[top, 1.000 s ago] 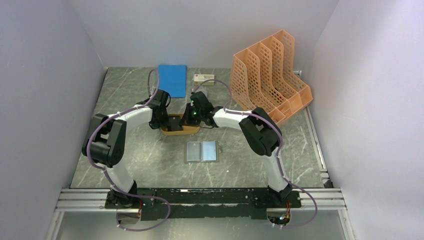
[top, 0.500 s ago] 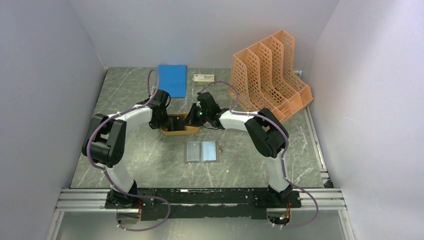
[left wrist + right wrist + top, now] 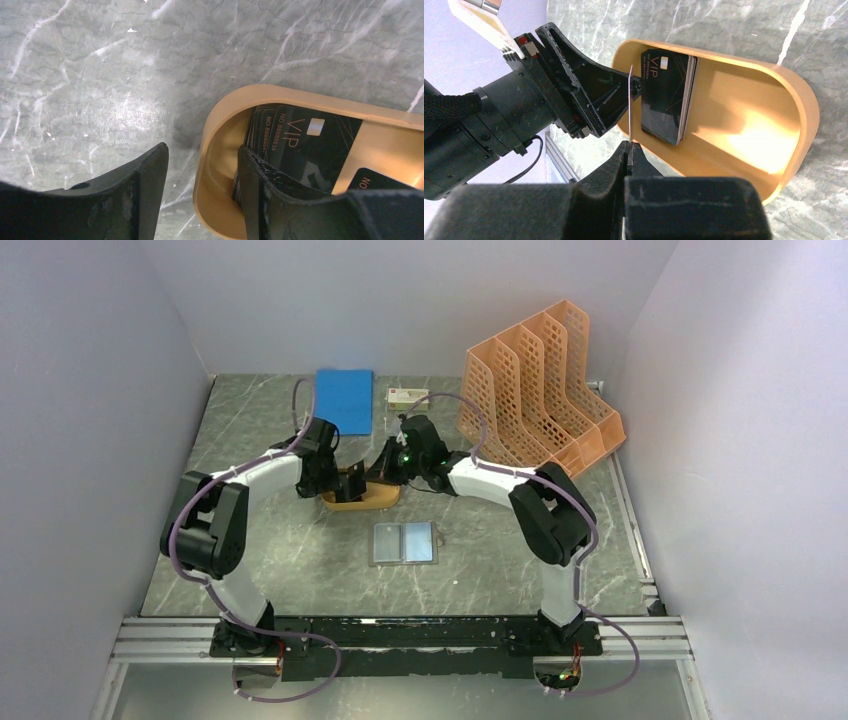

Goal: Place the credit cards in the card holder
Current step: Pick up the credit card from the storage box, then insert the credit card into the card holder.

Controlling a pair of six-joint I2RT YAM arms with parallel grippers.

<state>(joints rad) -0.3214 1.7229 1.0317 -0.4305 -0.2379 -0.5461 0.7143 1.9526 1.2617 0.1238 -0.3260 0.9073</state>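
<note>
Credit cards (image 3: pixel 667 97) stacked in left end of orange oval tray (image 3: pixel 796 100); card holder (image 3: pixel 404 542) on table (image 3: pixel 300 560), near of it. Right end effector (image 3: pixel 629 146) clenched on one card (image 3: pixel 629 95); left end effector (image 3: pixel 201 152) released, straddling tray rim.

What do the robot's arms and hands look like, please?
The left arm and right arm have white tubular links, bulky black joints and purplish cables looping alongside. The left hand and right hand are black, with scuffed wedge-shaped fingers.
</note>
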